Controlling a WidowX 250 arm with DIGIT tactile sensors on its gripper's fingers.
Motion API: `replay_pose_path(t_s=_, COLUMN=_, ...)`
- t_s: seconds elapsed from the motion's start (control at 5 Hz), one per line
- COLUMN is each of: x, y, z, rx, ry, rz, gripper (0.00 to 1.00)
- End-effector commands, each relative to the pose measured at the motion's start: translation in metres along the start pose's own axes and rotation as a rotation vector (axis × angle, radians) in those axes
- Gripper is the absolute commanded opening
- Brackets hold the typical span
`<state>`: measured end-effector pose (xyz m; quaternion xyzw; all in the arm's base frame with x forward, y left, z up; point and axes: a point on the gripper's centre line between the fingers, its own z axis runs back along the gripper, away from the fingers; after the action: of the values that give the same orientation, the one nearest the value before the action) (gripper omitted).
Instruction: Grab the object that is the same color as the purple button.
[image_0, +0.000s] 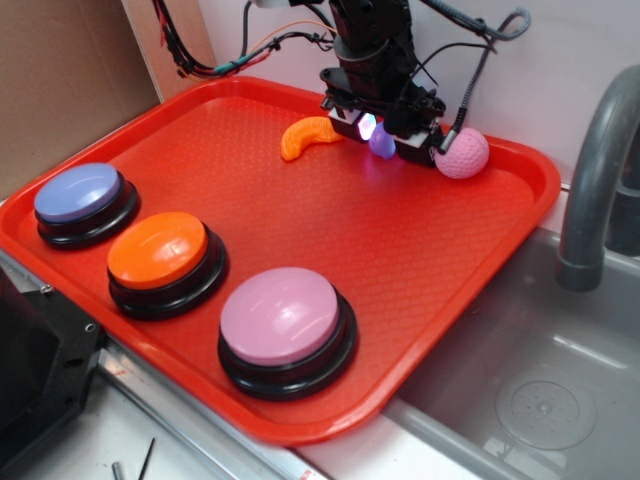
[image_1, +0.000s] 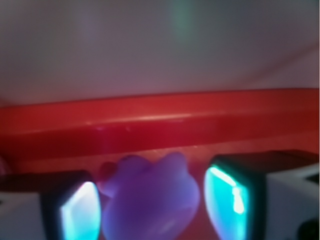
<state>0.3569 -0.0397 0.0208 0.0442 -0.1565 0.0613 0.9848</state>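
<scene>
The purple object (image_0: 381, 143) is a small lumpy glossy violet toy lying at the far side of the red tray (image_0: 420, 240). My gripper (image_0: 383, 138) is lowered over it, open, with one finger on each side. In the wrist view the object (image_1: 150, 200) fills most of the space between the glowing pads (image_1: 227, 202); a narrow strip of tray shows beside the right pad, while the left pad is very close to the toy or touching it. The purple button (image_0: 78, 193), a periwinkle dome on a black base, sits at the tray's left corner.
An orange slice-shaped toy (image_0: 308, 136) lies just left of the gripper and a pink dimpled ball (image_0: 462, 153) just right. An orange button (image_0: 158, 251) and a pink-mauve button (image_0: 281, 316) line the tray's front. The tray's far rim (image_1: 160, 112) is close ahead; a sink (image_0: 540, 390) is at right.
</scene>
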Motion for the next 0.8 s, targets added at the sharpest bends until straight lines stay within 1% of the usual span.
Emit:
replay_pose_path(t_s=0.0, x=0.013, y=0.008, z=0.014, rx=-0.009, ry=-0.044, rz=0.028, gripper=0.0)
replay_pose_path(t_s=0.2, x=0.01, y=0.014, z=0.029, rx=-0.011, ry=-0.043, rz=0.045, gripper=0.0)
replay_pose_path(t_s=0.4, x=0.0, y=0.023, z=0.065, rx=-0.025, ry=-0.045, rz=0.068, gripper=0.0)
replay_pose_path(t_s=0.6, x=-0.013, y=0.028, z=0.094, rx=-0.013, ry=0.006, rz=0.131, gripper=0.0)
